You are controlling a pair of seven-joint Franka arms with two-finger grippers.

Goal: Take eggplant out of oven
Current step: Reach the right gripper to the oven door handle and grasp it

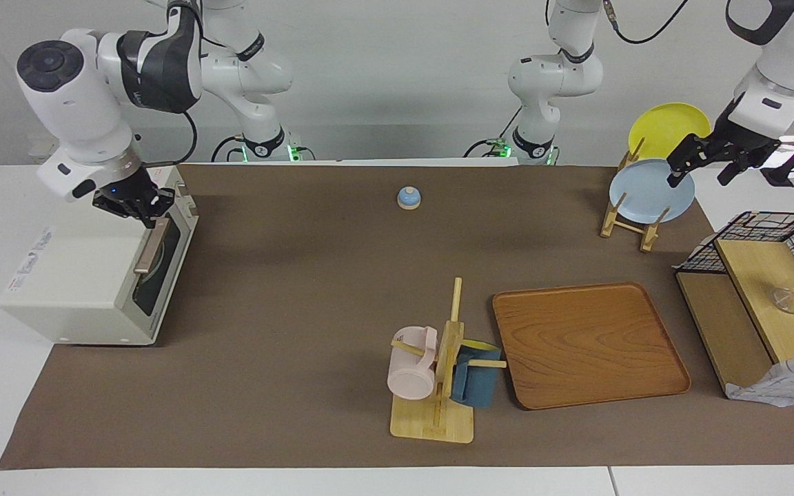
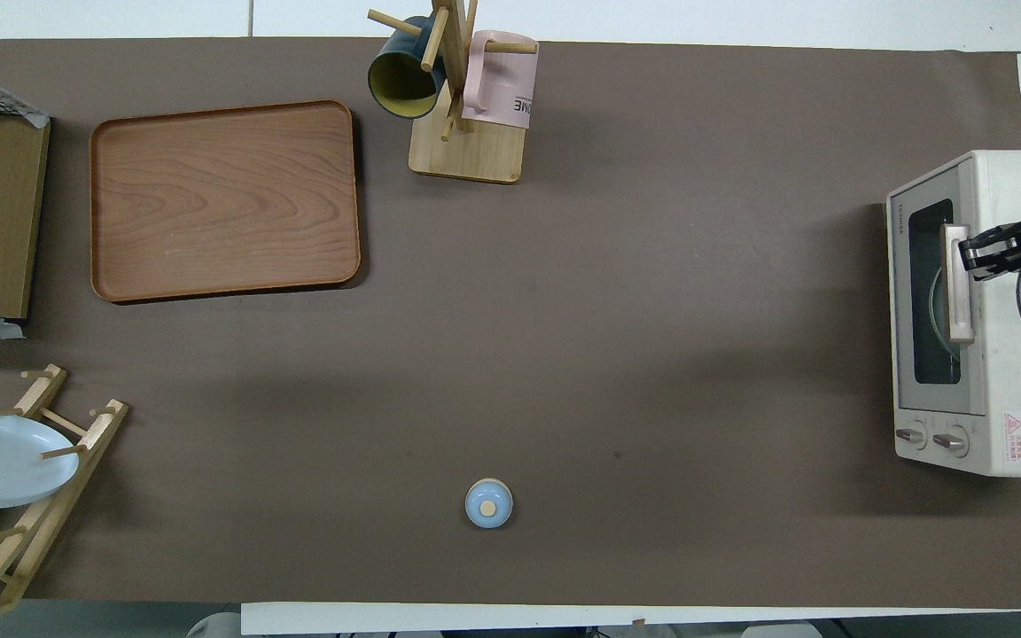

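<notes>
The cream-white oven [image 1: 73,275] [image 2: 1007,372] stands at the right arm's end of the table, its dark glass door closed and the tan handle [image 1: 151,244] [image 2: 956,292] across it. The eggplant is hidden; only a pale curved rim shows through the glass. My right gripper [image 1: 143,210] [image 2: 971,252] is shut, low over the oven's top front edge, right by the handle. I cannot tell whether it touches the handle. My left gripper [image 1: 697,169] waits open in the air over the plate rack [image 1: 635,213].
A small blue dome [image 1: 408,198] sits mid-table near the robots. A wooden tray [image 1: 588,342] and a mug tree [image 1: 438,372] with a pink and a blue mug lie farther out. A wire basket and wooden shelf [image 1: 762,296] stand at the left arm's end.
</notes>
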